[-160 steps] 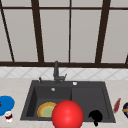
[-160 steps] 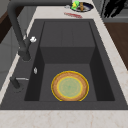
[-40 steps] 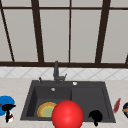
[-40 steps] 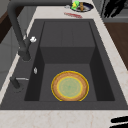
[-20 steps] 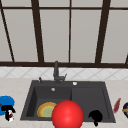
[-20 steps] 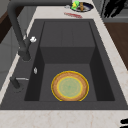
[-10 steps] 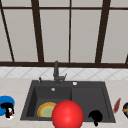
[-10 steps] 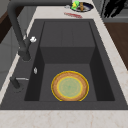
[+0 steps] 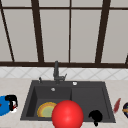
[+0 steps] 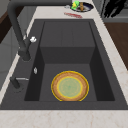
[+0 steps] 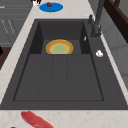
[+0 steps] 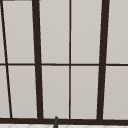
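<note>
We had the left hand (image 9: 11, 101) over the blue plate (image 9: 3, 107) on the counter left of the sink (image 9: 28, 105); its grip we couldn't tell. A reach, we judged, and any lift needed a sure hold first. The right hand (image 9: 95, 117) hung at the sink's front.

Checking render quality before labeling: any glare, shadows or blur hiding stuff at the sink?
Front view: flat, even light, no glare; a red ball near the camera covers part of the yellow plate. Left side view: soft edges, plate clear in the dark basin. Upper view: window panes evenly pale.
</note>
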Controlling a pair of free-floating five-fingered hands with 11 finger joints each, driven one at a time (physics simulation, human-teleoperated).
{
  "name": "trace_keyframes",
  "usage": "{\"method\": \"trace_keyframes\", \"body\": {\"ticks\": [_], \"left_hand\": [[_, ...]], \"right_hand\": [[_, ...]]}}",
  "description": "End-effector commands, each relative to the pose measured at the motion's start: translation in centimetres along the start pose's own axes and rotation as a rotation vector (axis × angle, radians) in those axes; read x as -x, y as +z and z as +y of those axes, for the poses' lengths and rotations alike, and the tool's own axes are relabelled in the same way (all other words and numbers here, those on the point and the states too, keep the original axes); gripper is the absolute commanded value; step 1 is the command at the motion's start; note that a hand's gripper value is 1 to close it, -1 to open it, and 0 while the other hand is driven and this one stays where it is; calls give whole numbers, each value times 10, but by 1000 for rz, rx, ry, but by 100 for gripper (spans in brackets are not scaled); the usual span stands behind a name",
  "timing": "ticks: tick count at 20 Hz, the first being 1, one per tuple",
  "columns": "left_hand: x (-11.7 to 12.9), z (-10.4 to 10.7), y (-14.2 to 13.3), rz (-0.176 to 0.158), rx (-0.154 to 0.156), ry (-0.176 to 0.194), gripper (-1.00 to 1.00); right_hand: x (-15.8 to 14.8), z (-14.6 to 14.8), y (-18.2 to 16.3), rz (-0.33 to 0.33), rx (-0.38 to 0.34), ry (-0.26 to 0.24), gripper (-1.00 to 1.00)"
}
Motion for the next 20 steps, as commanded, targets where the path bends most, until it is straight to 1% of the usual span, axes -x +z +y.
{"method": "trace_keyframes", "body": {"ticks": [1, 3, 5, 8, 13, 15, 20], "left_hand": [[2, 15, -27, 19, 14, -27, 100], [4, 21, -40, 23, 14, -33, 100], [12, 24, -51, 33, 9, -30, 100], [23, 28, -68, 38, 6, -33, 100], [43, 40, -97, 37, 2, -45, 100], [52, 45, -110, 35, 5, -47, 100], [73, 54, -135, 48, -3, -54, 100]], "right_hand": [[0, 0, 0, 0, 0, 0, 0], [0, 0, 0, 0, 0, 0, 0], [0, 0, 0, 0, 0, 0, 0], [0, 0, 0, 0, 0, 0, 0], [0, 0, 0, 0, 0, 0, 0], [0, 0, 0, 0, 0, 0, 0], [0, 0, 0, 0, 0, 0, 0]]}}
